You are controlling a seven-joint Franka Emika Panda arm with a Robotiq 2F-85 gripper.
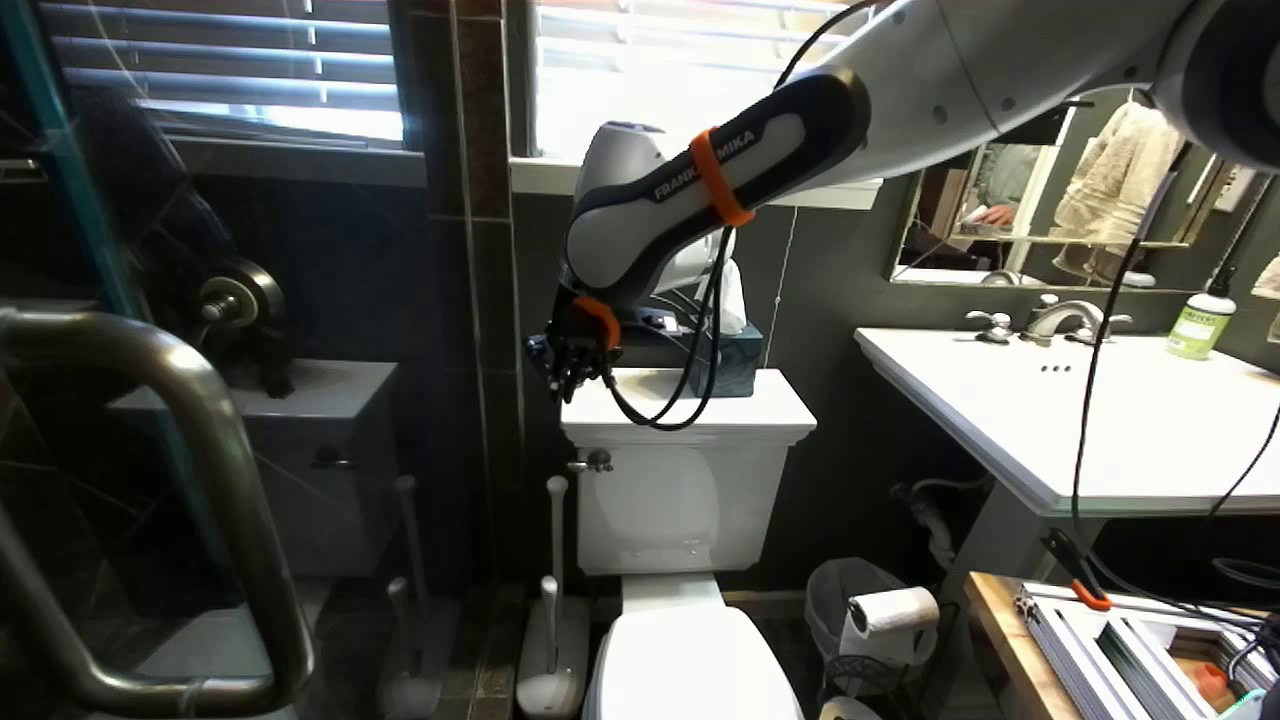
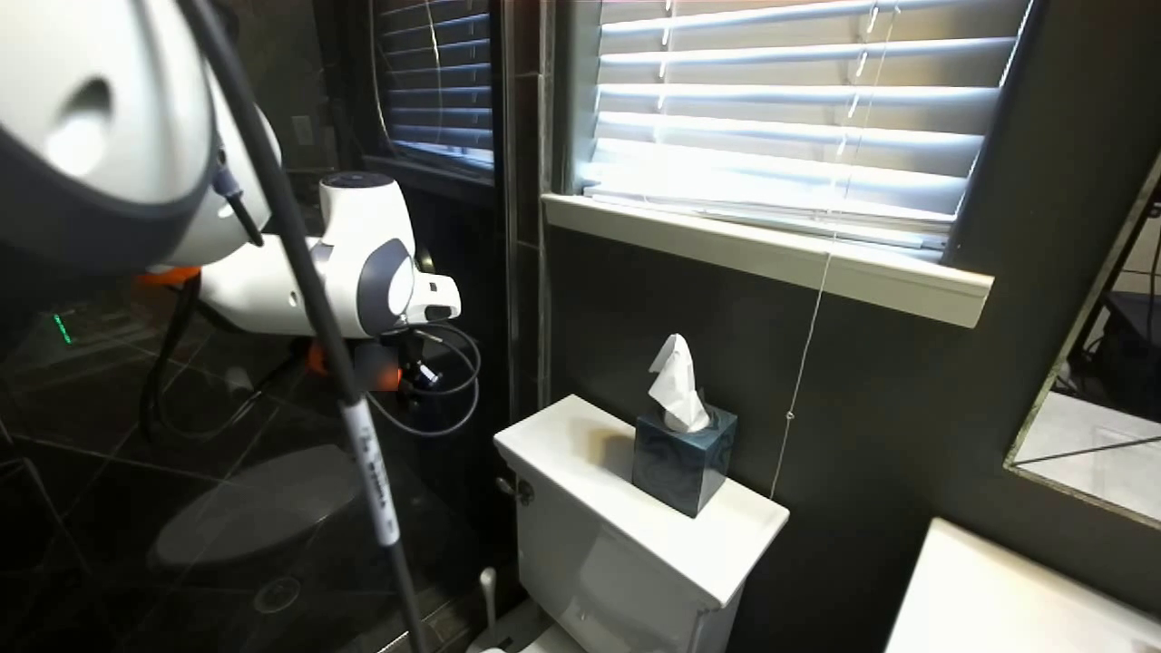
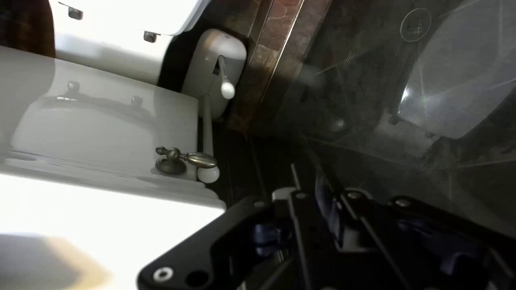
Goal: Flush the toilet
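Tool [image 3: 309, 177] hangs, arm [image 1: 900, 100] outstretched, near toilet [image 1: 690, 500].

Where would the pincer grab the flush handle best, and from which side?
I'd take the fat outer end of the flush handle, coming from the front: it sticks out sideways past the tank, while the tank lid sits just above it.

In an exterior view, the tissue box [image 1: 740, 365] sits on the tank [image 1: 650, 500] of the toilet [image 1: 685, 545]; the pedestal sink [image 1: 1150, 430] stands right, what looks like a toilet-brush caddy [image 1: 572, 640] left.
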